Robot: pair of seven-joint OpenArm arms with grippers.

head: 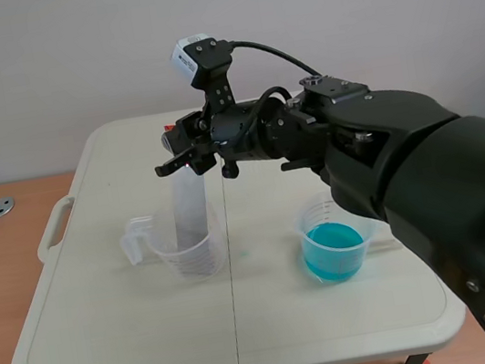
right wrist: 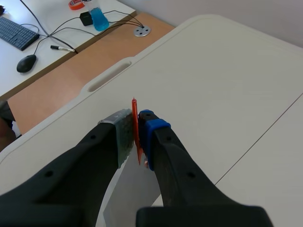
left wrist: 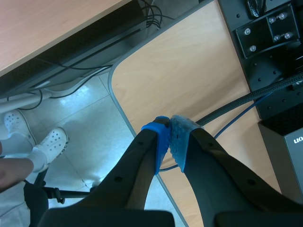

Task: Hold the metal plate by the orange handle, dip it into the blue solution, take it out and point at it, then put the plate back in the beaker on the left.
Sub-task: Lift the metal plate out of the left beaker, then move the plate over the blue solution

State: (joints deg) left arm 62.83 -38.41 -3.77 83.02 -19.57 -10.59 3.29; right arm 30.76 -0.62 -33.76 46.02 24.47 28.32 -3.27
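Over the left half of the white folding plastic table point(head: 109, 332), the right gripper point(head: 181, 155) hangs above the clear plastic beaker with a moulded handle point(head: 189, 250); its arm enters from the right and crosses the table's central seam.

Right wrist view: the right gripper point(right wrist: 137, 135) is clenched on the thin orange handle point(right wrist: 135, 116), which stands edge-on between the grey-green and blue pads; the long pale grey metal plate point(right wrist: 125, 194) hangs below the fingers.

Scene view: the metal plate point(head: 189, 204) stands nearly upright, its lower end inside the clear plastic beaker and its upper end at the gripper; whether it touches the beaker's floor cannot be told. A second clear beaker of blue solution point(head: 333, 249) stands on the table's right half, well apart from the plate, beneath the right arm.

Left wrist view: the left gripper point(left wrist: 169, 137) is closed on nothing, pads touching, over the edge of a light wooden desktop point(left wrist: 189, 71) and a grey tiled floor point(left wrist: 85, 127); a black cable point(left wrist: 236, 106) runs across the desktop.
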